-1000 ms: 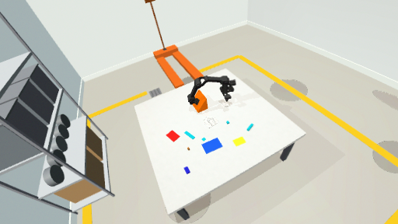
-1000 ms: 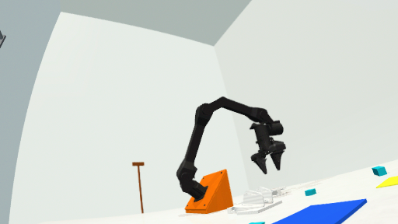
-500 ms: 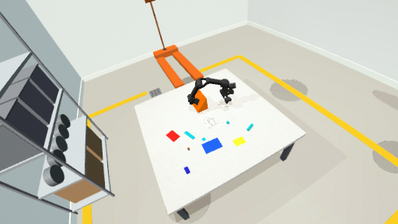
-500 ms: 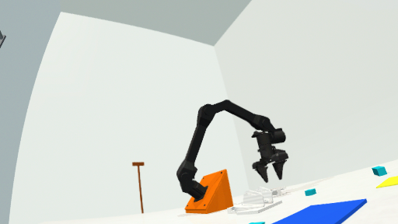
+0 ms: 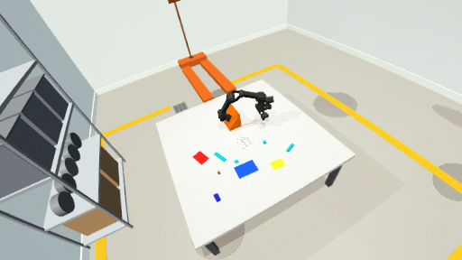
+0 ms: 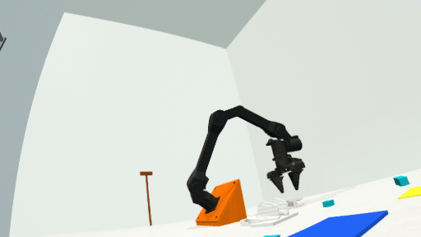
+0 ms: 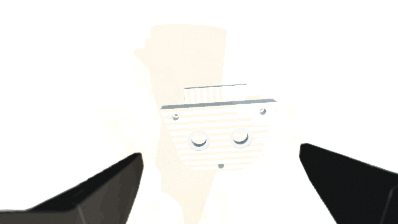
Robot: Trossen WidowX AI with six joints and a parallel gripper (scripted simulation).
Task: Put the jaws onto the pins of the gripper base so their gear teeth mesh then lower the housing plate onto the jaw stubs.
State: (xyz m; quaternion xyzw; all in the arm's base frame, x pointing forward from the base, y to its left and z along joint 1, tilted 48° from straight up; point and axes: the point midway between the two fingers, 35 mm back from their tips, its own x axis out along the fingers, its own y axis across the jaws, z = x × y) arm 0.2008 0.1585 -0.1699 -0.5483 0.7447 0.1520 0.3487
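My gripper [image 5: 264,118] [image 6: 289,191] [image 7: 221,151] is open and empty, pointing down above the table. The white housing plate [image 7: 220,120] lies between and beyond the fingertips in the wrist view, with two round holes and a ridged strip along its far edge; it also shows low behind the base in the exterior view [image 6: 293,203]. The white gripper base [image 6: 289,216] lies nearer the middle of the table, a pale outline in the top view [image 5: 244,142]. White jaw parts [image 6: 271,209] show at the base; whether their teeth mesh I cannot tell.
The orange arm mount [image 5: 232,119] [image 6: 232,202] stands behind the base. A blue panel [image 5: 245,169] [image 6: 345,222], a yellow panel [image 5: 277,163], a red panel [image 5: 200,157] and several small cyan pieces, one a bar [image 5: 290,147], lie on the white table [image 5: 271,194].
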